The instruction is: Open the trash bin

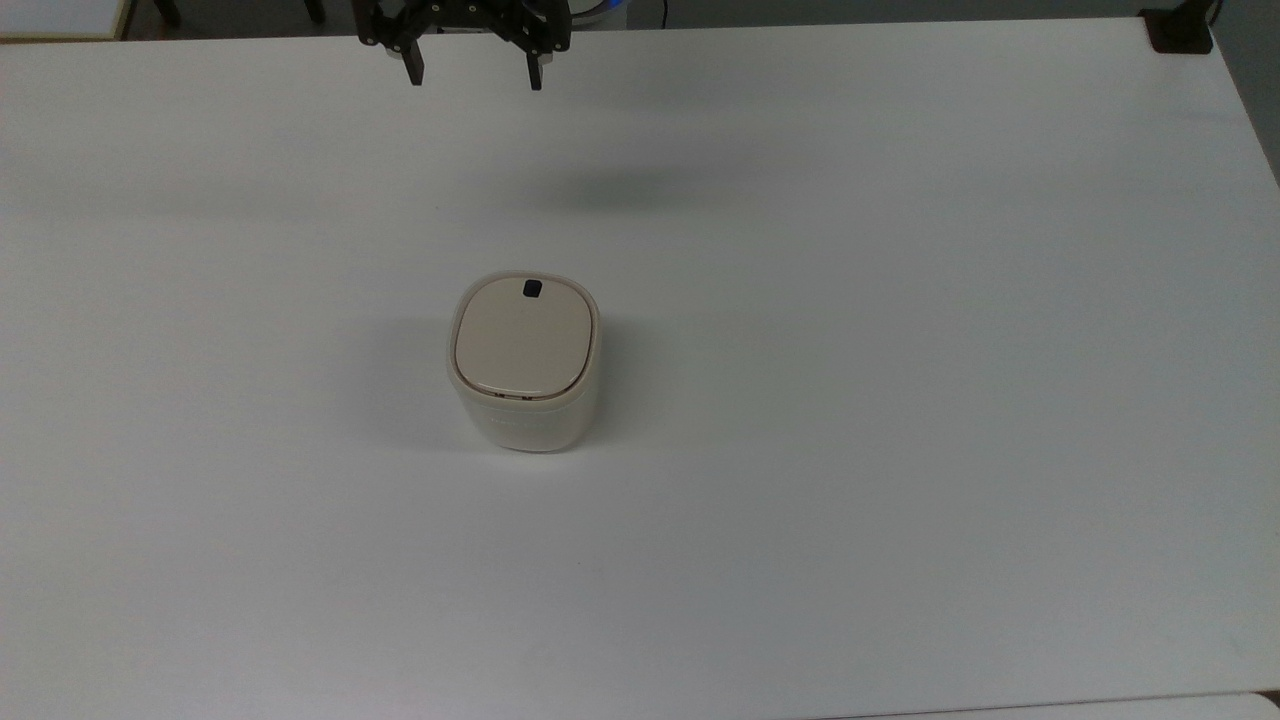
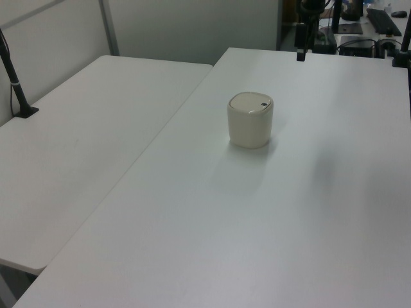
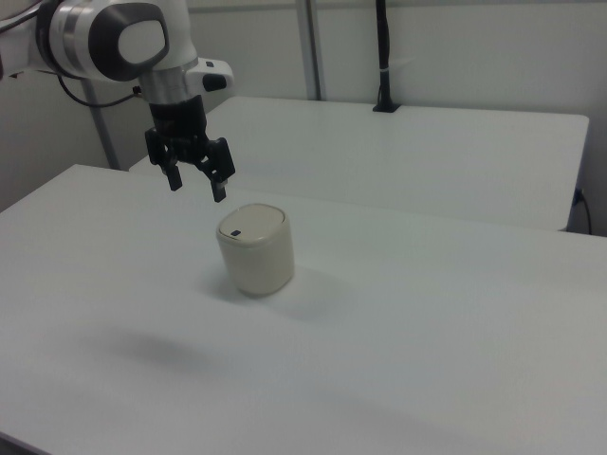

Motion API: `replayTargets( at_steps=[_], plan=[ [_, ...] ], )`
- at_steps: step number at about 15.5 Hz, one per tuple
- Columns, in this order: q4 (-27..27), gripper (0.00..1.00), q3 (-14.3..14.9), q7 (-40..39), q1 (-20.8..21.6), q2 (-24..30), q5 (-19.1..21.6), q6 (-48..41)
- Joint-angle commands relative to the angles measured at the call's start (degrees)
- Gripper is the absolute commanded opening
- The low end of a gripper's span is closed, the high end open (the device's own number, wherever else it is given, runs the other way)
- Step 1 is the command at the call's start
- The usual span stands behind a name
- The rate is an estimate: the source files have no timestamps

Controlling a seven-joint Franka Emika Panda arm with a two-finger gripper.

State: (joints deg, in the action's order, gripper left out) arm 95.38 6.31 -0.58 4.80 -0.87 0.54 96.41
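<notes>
The trash bin (image 1: pixel 525 365) stands upright near the middle of the white table (image 1: pixel 900 350), a whitish body under a shut cream-beige lid with a small black button (image 1: pixel 532 289) at the lid's far edge in the top view. It also appears as the bin (image 2: pixel 250 120) in the left view and the bin (image 3: pixel 254 247) in the right view. My gripper (image 1: pixel 474 78) hangs open in the air near the top view's upper edge, well apart from the bin. In the right view the gripper (image 3: pixel 197 185) hovers above and left of the lid, holding nothing.
A second white table (image 2: pixel 77 141) adjoins on the left view's left, with a black post (image 2: pixel 16 83) clamped to it. A black clamp (image 1: pixel 1180 30) sits at the table's corner in the top view's upper right. Desk clutter lies beyond the table's end in the left view.
</notes>
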Motion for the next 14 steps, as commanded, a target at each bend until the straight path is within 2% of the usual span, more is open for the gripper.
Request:
replayTargets(
  at_steps=[1, 4, 5, 6, 8, 14],
  plan=[
    [1.3, 0.82, 0.5, -1.2, 0.6, 0.7, -1.1, 1.7],
    [1.3, 0.30, 0.5, -4.2, 0.6, 0.6, -0.7, 1.7],
    [1.3, 0.16, 0.6, -4.8, 0.6, 0.6, -0.5, 1.8],
    [1.3, 0.07, 0.6, -5.1, 0.6, 0.5, -0.4, 2.3],
    [1.3, 0.00, 0.7, -5.1, 0.5, -0.2, -0.3, 4.5],
    [0.9, 0.00, 0.7, -4.2, 0.6, -5.3, -0.2, 13.8]
  ],
)
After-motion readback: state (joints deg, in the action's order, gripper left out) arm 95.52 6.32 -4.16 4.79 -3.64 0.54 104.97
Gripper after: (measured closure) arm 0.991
